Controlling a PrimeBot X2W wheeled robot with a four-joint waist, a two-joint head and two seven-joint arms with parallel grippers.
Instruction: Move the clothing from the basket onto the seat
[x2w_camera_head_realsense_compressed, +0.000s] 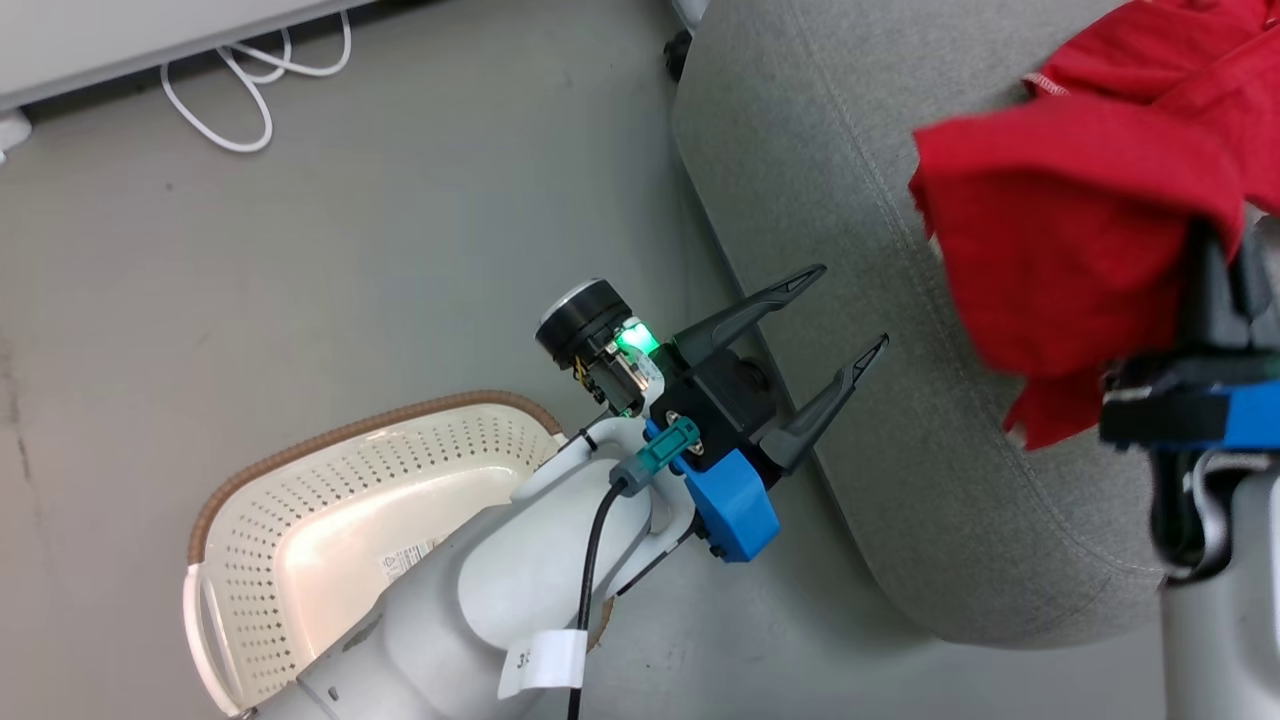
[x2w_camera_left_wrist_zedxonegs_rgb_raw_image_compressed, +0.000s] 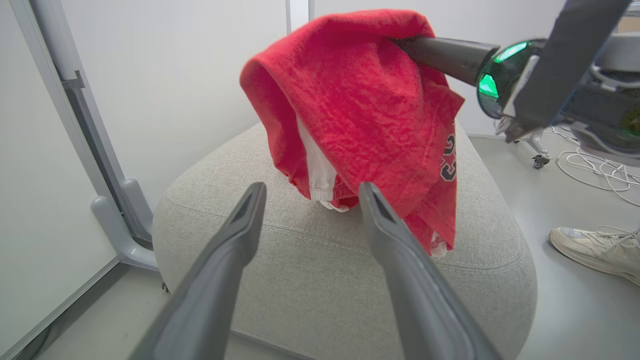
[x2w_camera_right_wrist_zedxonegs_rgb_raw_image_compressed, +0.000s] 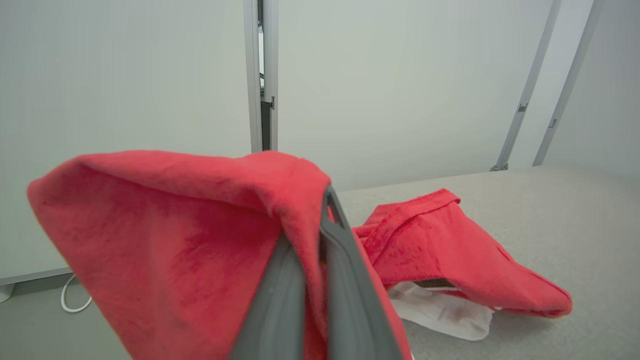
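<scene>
1. Two long dark fingers of the left gripper (x2w_camera_head_realsense_compressed: 852, 304) stand spread wide apart with nothing between them. Their tips point across the rounded edge of the light grey seat (x2w_camera_head_realsense_compressed: 800, 150).
2. The right gripper (x2w_camera_right_wrist_zedxonegs_rgb_raw_image_compressed: 320, 225) has its fingers pressed together, pinching a fold of a red garment (x2w_camera_head_realsense_compressed: 1070, 230). The cloth drapes over those fingers and hangs below them.
3. Seen from the left wrist, that garment hangs ahead of and above the left fingertips, over the top of the seat. White trim shows inside its folds and a dark printed mark on its side. Whether its lower hem touches the cushion cannot be told.
4. The other garment (x2w_camera_right_wrist_zedxonegs_rgb_raw_image_compressed: 450, 250), also red, lies rumpled on the seat beyond the right gripper's fingertips and off to their right in the right wrist view. A white part shows under its near edge.
5. The basket (x2w_camera_head_realsense_compressed: 260, 560) sits on the floor behind the left gripper, partly under that arm's pale forearm. A paper label (x2w_camera_head_realsense_compressed: 405, 565) shows on its floor.
6. A white cable (x2w_camera_head_realsense_compressed: 240, 100) loops on the floor well beyond the left gripper. A pale shoe (x2w_camera_left_wrist_zedxonegs_rgb_raw_image_compressed: 595, 247) stands on the floor to the right of the seat in the left wrist view.
</scene>
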